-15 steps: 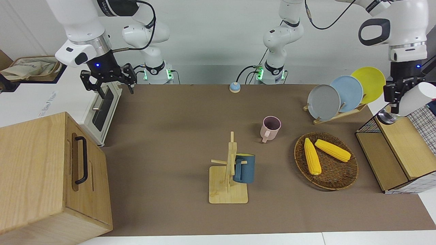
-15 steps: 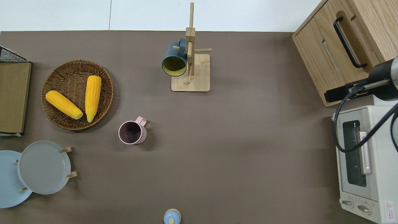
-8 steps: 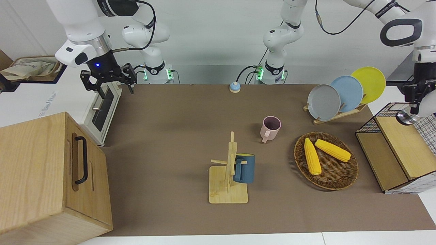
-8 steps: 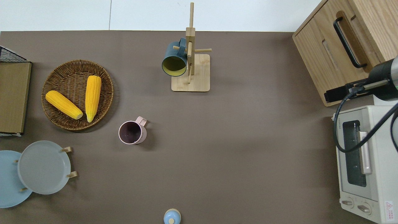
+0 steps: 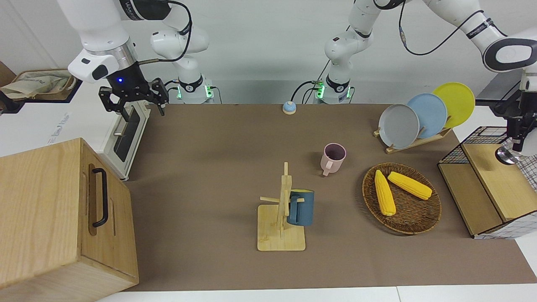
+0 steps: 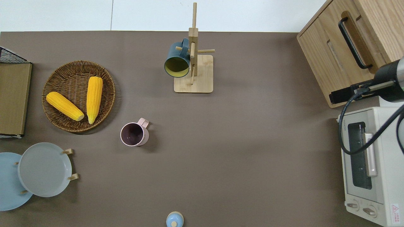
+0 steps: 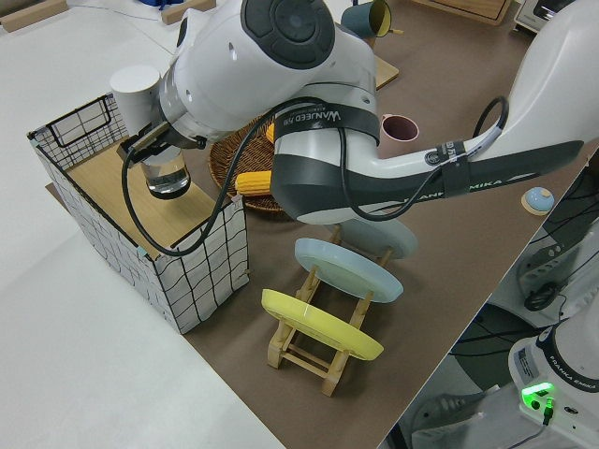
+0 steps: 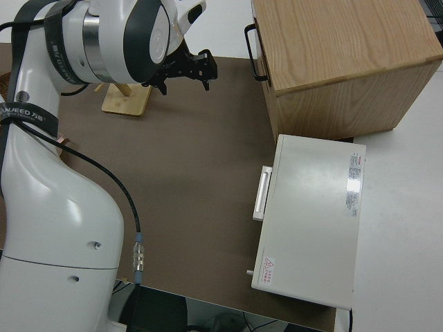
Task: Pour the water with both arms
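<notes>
My left gripper (image 5: 518, 141) (image 7: 142, 152) is shut on a white bottle with a steel base (image 5: 505, 154) (image 7: 167, 174). It holds the bottle upright just above the wooden shelf (image 5: 499, 184) inside a wire basket (image 7: 201, 271) at the left arm's end of the table. An empty pink mug (image 5: 333, 157) (image 6: 134, 134) stands on the brown mat near the middle. A dark blue mug (image 5: 300, 207) (image 6: 176, 61) hangs on a wooden mug rack (image 6: 193, 74), farther from the robots. My right arm is parked with its gripper (image 5: 133, 100) open.
A wicker tray (image 5: 413, 220) holds two corn cobs (image 5: 384, 193) between the mug and the wire basket. A plate rack (image 5: 419, 140) with three plates stands nearer the robots. A toaster oven (image 6: 367, 176) and a wooden cabinet (image 5: 54, 218) sit at the right arm's end. A small blue bell (image 5: 289, 108) is there too.
My left arm has carried the white bottle outward toward its end of the table and lower, turning it from tilted to upright over the basket's shelf. The right arm has not moved.
</notes>
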